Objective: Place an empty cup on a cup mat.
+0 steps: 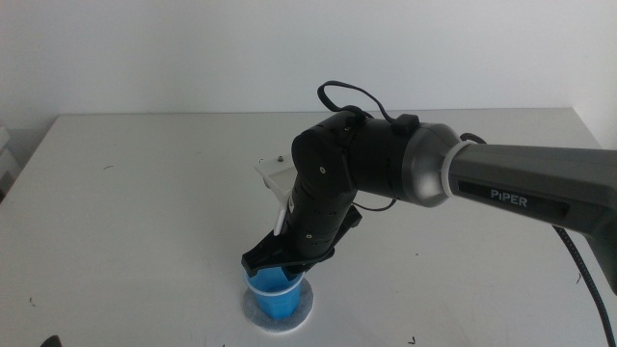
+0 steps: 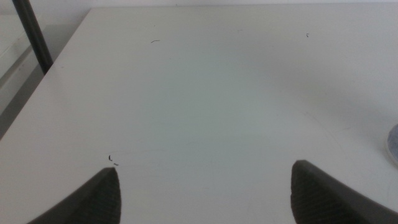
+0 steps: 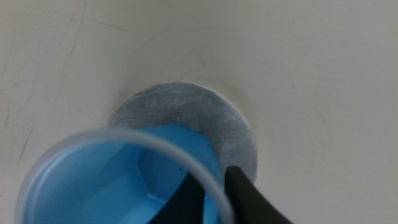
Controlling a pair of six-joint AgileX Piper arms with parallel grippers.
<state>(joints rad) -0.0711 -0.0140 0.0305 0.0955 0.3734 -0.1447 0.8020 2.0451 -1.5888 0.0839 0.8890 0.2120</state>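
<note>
The blue cup (image 1: 276,298) is upright on or just above the grey-white cup mat (image 1: 301,310), near the table's front edge in the middle view. I cannot tell whether they touch. My right gripper (image 1: 281,262) comes from the right and is shut on the cup's rim. In the right wrist view one jaw is inside the cup (image 3: 106,180) and one outside, with the gripper (image 3: 214,186) at the rim. The cup is empty and covers part of the mat (image 3: 186,112). My left gripper (image 2: 205,180) is open and empty, well above bare table to the left.
The white table (image 1: 145,193) runs to a back wall. The right arm (image 1: 521,188) stretches across the table's right half. The left wrist view shows a dark post (image 2: 34,34) beyond the table's edge and the mat's edge (image 2: 393,146).
</note>
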